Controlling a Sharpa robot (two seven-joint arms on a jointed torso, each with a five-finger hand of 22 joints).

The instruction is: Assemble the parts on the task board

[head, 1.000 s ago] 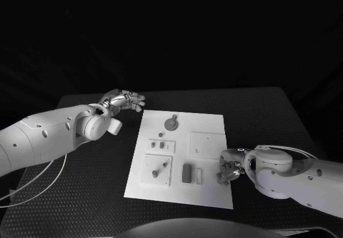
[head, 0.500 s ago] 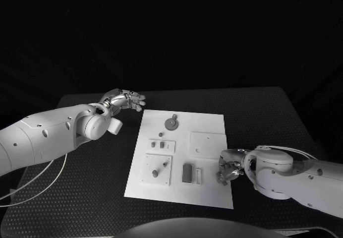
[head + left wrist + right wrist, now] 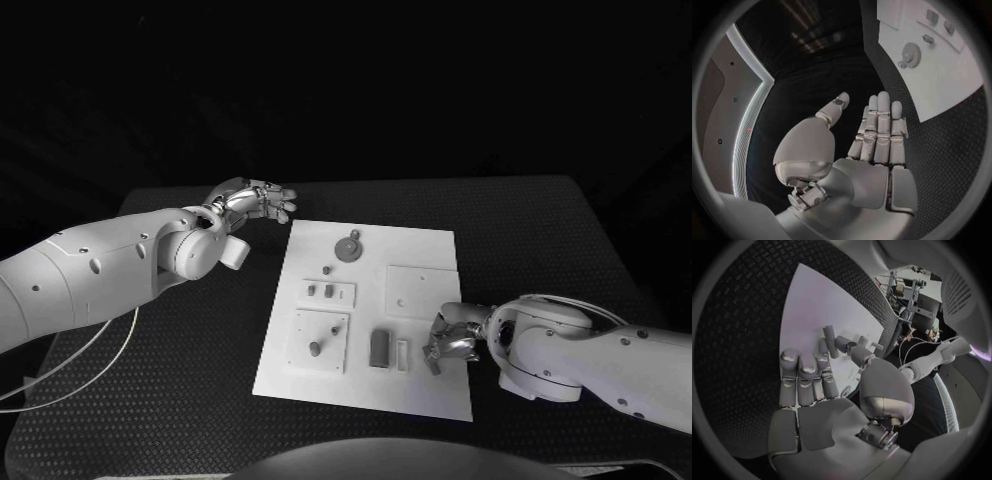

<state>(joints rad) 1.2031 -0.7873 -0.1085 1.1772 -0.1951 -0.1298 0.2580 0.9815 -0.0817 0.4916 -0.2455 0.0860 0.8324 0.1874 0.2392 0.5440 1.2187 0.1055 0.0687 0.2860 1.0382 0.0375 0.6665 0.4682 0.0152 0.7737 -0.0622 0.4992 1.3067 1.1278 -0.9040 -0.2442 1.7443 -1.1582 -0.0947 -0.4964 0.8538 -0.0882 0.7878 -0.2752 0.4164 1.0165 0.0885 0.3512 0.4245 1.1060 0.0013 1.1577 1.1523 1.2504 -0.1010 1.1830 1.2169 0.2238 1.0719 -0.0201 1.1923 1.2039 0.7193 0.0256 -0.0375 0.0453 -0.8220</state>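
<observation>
The white task board lies in the middle of the black table, its grey parts spread over it: a round gear near the far end, a dark bar standing near the front edge. The right hand has moved in from the board's right rim since a second ago and now sits over the board just beside that bar, fingers partly curled, grasping a small grey piece. The left hand stays above the table off the board's far left corner, released, fingers straight
</observation>
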